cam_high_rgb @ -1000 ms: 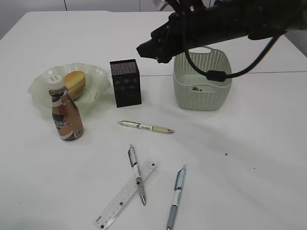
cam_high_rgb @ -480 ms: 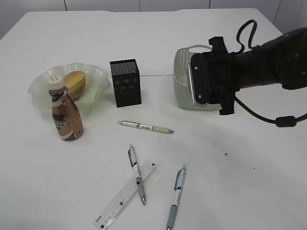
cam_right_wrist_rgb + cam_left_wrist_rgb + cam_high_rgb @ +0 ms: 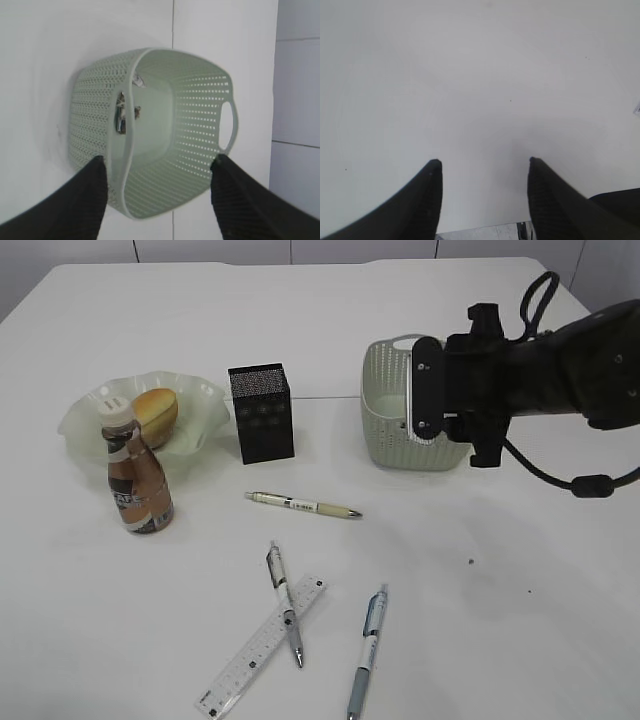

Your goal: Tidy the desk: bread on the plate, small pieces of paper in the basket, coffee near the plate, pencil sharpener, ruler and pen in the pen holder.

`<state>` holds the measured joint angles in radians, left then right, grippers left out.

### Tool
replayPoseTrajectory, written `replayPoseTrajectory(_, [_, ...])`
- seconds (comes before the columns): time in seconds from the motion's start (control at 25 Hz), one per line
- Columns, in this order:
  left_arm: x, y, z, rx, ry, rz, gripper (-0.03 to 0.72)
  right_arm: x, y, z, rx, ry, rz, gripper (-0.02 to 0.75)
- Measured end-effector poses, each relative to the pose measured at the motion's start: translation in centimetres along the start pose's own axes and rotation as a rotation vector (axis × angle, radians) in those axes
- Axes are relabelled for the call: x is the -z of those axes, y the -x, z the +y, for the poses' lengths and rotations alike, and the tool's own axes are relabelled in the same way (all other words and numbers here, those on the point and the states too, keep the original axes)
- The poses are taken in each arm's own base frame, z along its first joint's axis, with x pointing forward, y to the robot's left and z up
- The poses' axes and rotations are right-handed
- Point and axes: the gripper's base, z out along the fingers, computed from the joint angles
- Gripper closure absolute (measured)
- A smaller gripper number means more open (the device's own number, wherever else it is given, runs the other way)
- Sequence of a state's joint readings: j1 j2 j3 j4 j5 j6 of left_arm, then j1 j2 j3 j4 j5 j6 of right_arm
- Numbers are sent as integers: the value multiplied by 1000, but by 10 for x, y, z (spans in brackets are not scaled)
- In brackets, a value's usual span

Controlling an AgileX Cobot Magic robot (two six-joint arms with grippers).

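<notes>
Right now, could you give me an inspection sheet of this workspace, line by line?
Surface: white desk with a thin seam; a few dark specks.
Job's things: bread on the plate; coffee upright beside the plate; pen holder upright; basket holds small scraps; three pens and the ruler lie loose, one pen across the ruler. Pencil sharpener: nothing seen.
Clutter: nothing seen.
End effectors: left end effector open over bare desk; right end effector open, empty, near the basket.
Cables: black cable looping off the right arm.
Surroundings: pale wall panels behind the desk.
</notes>
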<state>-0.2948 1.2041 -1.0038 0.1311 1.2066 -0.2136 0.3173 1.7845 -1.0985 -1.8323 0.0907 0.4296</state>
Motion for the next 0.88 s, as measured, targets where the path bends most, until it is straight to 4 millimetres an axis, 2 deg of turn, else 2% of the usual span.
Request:
replayPoseTrajectory(0.28, [0, 1, 0, -2, -3, -14, 291, 3, 13, 18, 13, 8, 60, 260])
replayPoseTrajectory(0.4, [0, 2, 0, -4, -5, -25, 292, 4, 11, 28, 27, 18, 104, 260])
replayPoseTrajectory(0.64, [0, 3, -3, 5, -35, -36, 298, 7, 7, 59, 248, 126, 86, 260])
replayPoseTrajectory(0.88, [0, 3, -6, 16, -63, -30, 301, 13, 5, 85, 284, 213, 41, 260])
